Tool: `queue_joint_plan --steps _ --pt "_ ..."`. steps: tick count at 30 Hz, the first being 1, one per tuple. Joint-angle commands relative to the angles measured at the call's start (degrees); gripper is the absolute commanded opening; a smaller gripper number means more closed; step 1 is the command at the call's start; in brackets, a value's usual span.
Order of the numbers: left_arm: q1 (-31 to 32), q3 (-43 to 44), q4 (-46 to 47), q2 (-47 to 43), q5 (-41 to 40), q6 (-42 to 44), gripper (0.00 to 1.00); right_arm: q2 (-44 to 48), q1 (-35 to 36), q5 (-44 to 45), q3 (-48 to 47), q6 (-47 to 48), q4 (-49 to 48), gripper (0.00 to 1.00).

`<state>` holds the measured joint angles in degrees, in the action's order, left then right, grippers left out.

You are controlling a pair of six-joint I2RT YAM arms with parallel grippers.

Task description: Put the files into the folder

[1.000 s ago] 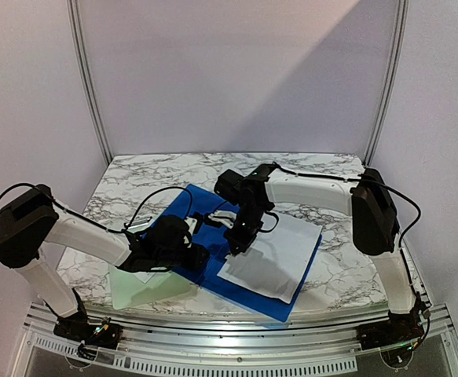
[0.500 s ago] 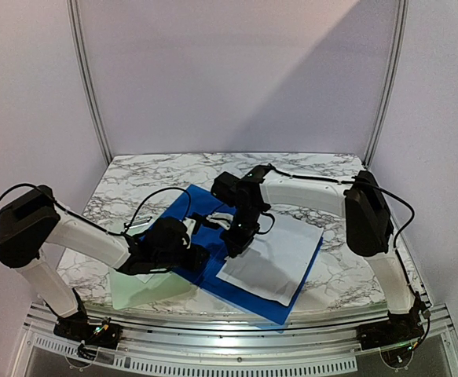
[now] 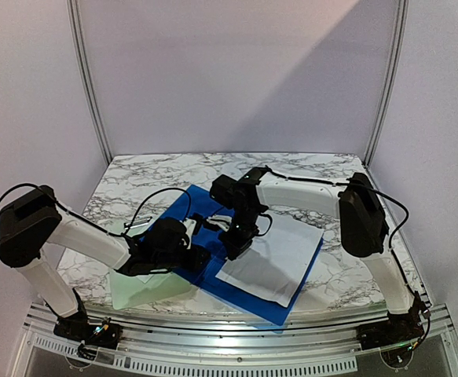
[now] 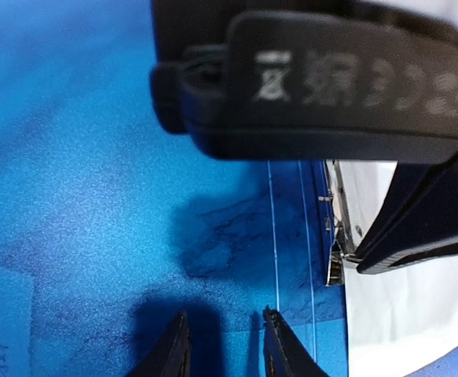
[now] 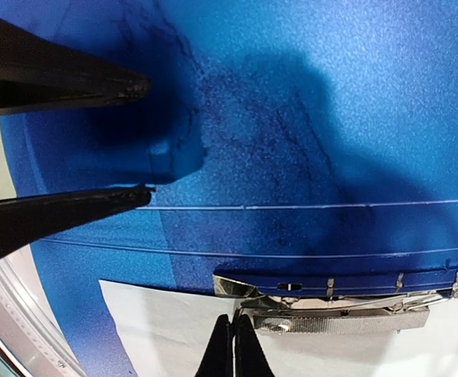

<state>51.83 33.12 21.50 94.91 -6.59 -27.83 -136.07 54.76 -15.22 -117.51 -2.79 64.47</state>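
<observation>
The blue folder [image 3: 183, 206] lies open on the marble table. The large white sheet [image 3: 276, 255] lies on its right half, one edge at the metal clip [image 5: 346, 318] along the spine. My right gripper [image 5: 232, 318] is shut, tips down at the clip's end on the sheet's edge [image 5: 166, 330]; nothing shows between the fingers. My left gripper [image 4: 225, 314] is open, tips on or just above the folder's left flap [image 4: 95, 196], close beside the right gripper [image 3: 230, 245]. Its fingers [image 5: 56, 82] show in the right wrist view. I cannot pick out the smaller slip.
A pale green sheet [image 3: 146, 287] lies under the folder's front left corner near the table's front edge. Metal frame posts [image 3: 87, 86] stand at the back corners. The right arm [image 3: 315, 195] reaches across the back of the folder.
The right gripper has moved slightly down, and the sheet's near corner has moved a little left. The left gripper has barely moved.
</observation>
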Motion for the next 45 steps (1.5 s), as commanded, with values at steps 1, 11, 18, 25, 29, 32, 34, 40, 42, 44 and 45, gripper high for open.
queue_joint_plan --steps 1,11,18,25,29,32,34,40,42,44,45 --pt "0.1 -2.1 -6.0 2.4 1.8 0.1 0.32 -7.7 3.2 -3.2 1.8 -1.8 3.8 0.0" --pt "1.8 -2.5 -4.1 2.2 3.6 0.6 0.31 -9.3 3.4 -1.1 -1.0 -4.4 3.6 0.0" --pt "4.3 -1.8 -3.1 2.4 4.0 1.9 0.31 -5.6 3.5 -2.4 -1.0 -5.8 -1.3 0.0" --pt "4.5 -1.6 -3.0 3.0 4.0 2.2 0.31 -3.3 3.4 -1.8 -1.0 -6.0 -3.0 0.04" --pt "4.5 -1.4 -3.2 2.9 3.9 2.1 0.31 -1.8 3.4 0.1 -1.0 -5.9 -3.8 0.12" --pt "4.5 -1.2 -3.4 3.0 3.8 2.1 0.31 -0.5 3.3 1.0 -0.8 -5.8 -4.1 0.17" --pt "4.5 -1.0 -3.7 2.9 3.6 2.1 0.31 0.3 3.3 1.6 -0.9 -5.7 -4.0 0.19" --pt "4.5 -0.5 -4.6 2.5 3.3 2.0 0.31 3.3 3.1 1.8 1.5 -5.6 -6.1 0.23" --pt "4.6 -0.2 -5.1 2.3 3.2 2.0 0.31 4.7 3.0 1.0 2.8 -5.7 -7.7 0.27" --pt "4.5 0.1 -5.6 2.2 3.1 2.0 0.31 6.7 2.7 -0.1 3.8 -5.9 -9.1 0.31" --pt "4.5 0.2 -5.7 2.0 3.1 2.0 0.31 7.3 2.5 -0.6 4.4 -6.0 -9.7 0.33"
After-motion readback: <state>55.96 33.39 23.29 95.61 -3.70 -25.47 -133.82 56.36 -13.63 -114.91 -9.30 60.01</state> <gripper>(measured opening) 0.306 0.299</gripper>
